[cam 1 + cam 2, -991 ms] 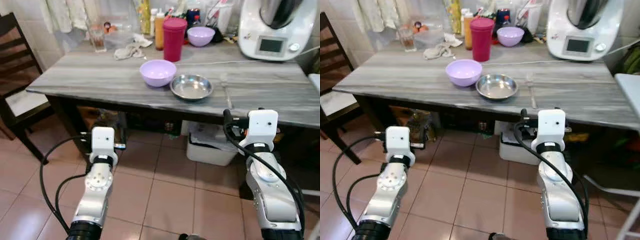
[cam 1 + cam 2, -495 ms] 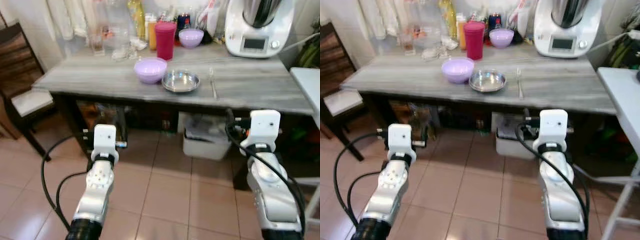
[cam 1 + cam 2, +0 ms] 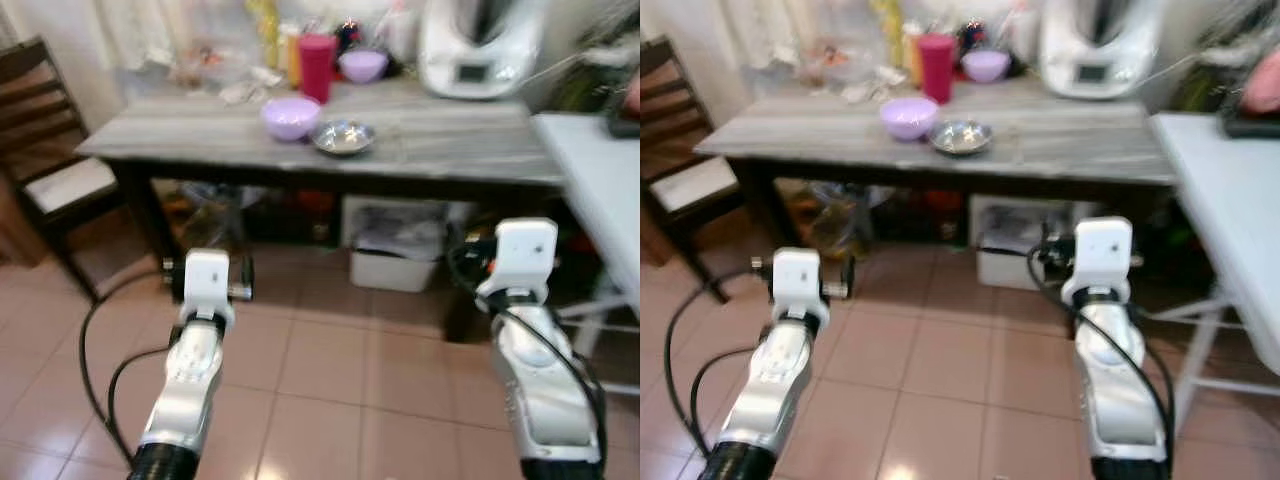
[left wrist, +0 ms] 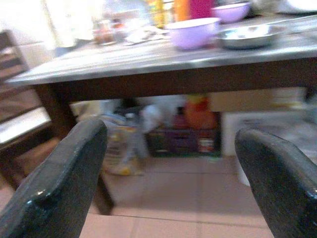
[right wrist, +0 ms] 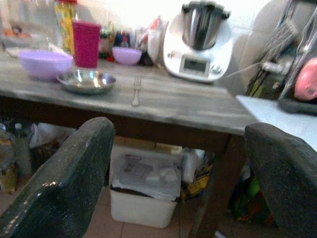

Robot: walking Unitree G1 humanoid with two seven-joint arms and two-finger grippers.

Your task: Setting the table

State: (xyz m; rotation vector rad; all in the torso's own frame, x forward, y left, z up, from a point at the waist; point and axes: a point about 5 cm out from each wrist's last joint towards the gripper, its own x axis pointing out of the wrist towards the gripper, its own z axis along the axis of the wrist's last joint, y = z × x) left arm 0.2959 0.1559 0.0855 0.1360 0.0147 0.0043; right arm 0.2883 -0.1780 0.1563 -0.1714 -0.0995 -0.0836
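the head views are blurring, so the small things at the upper middle of the frame are hard to make out, but the grey table (image 3: 420, 150) is carrying a lilac bowl (image 3: 291, 117) just beside a steel plate (image 3: 343, 138), with a red tumbler (image 3: 317, 66) and a white kitchen machine (image 3: 478, 45) behind them. a fork (image 5: 134, 90) is lying on the table near the plate.

the left gripper (image 4: 168, 188) and the right gripper (image 5: 181, 193) are both holding their fingers wide apart with nothing between them, low before the table over the tiled floor (image 3: 330, 370), and their fingertips are in view inside the frame.
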